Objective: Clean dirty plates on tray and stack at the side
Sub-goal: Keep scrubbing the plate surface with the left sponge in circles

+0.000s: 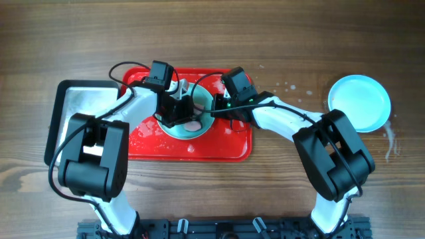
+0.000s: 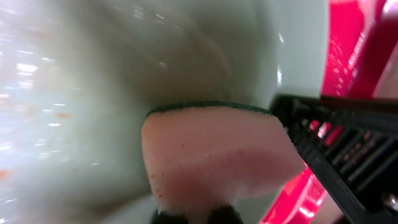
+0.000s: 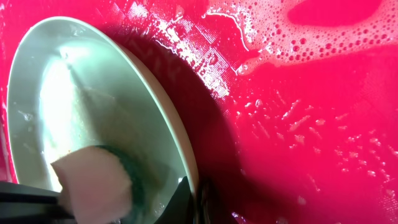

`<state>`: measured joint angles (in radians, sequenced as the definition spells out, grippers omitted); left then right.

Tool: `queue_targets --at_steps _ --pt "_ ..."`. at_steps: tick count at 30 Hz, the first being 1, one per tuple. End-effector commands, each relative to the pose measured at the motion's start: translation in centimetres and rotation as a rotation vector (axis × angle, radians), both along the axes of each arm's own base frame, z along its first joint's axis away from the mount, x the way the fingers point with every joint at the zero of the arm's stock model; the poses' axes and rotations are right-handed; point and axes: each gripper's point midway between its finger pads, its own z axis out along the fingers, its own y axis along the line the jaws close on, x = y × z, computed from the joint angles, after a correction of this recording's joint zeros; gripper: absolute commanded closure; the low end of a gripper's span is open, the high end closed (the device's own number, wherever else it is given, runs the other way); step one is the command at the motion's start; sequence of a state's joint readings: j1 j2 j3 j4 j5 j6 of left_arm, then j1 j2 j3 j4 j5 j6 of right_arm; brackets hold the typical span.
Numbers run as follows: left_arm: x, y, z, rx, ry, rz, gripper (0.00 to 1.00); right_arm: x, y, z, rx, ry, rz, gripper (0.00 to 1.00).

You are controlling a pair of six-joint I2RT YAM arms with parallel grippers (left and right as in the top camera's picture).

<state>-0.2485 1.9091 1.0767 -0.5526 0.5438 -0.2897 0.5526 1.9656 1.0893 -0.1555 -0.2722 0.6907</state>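
Note:
A pale blue plate (image 1: 204,126) is tilted up over the red tray (image 1: 226,149). My right gripper (image 1: 216,106) is shut on its rim; the right wrist view shows the fingers (image 3: 194,200) pinching the plate's edge (image 3: 93,81) above the wet tray (image 3: 311,124). My left gripper (image 1: 179,109) is shut on a pink sponge (image 1: 192,124) with a green scrub side, pressed against the plate's inner face (image 2: 93,93). The sponge (image 2: 211,149) shows in the lower middle of the left wrist view, with the fingertips (image 2: 196,218) at the bottom edge. The sponge also shows in the right wrist view (image 3: 93,183). Another pale blue plate (image 1: 359,101) lies on the table at the far right.
A silvery black-rimmed metal tray (image 1: 66,99) lies left of the red tray, under my left arm. Soap foam (image 3: 298,37) and water lie on the red tray. Water drops (image 1: 392,139) spot the table by the right plate. The right gripper's black finger (image 2: 336,149) is beside the sponge.

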Motion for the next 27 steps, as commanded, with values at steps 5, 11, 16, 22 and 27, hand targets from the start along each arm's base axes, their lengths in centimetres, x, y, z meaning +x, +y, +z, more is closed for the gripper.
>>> queue_targets --at_steps 5,11,16,22,27 --pt "0.4 2.4 -4.2 0.183 0.004 0.098 0.96 -0.7 -1.4 -2.4 -0.061 0.047 -0.025 0.96" --pt "1.9 11.2 -5.1 0.665 -0.063 0.398 0.96 -0.7 -1.4 -2.4 -0.062 0.045 -0.023 0.96" --pt "1.5 11.8 -5.0 0.702 -0.059 0.396 0.96 -0.7 -1.4 -2.4 -0.062 0.045 -0.023 0.96" --pt "-2.2 8.8 -5.6 0.548 0.102 0.215 0.96 -0.7 -1.4 -2.4 -0.062 0.043 -0.021 0.96" --pt "-4.1 3.9 -4.6 0.262 0.153 0.006 0.96 -0.7 -1.4 -2.4 -0.062 0.043 -0.020 0.96"
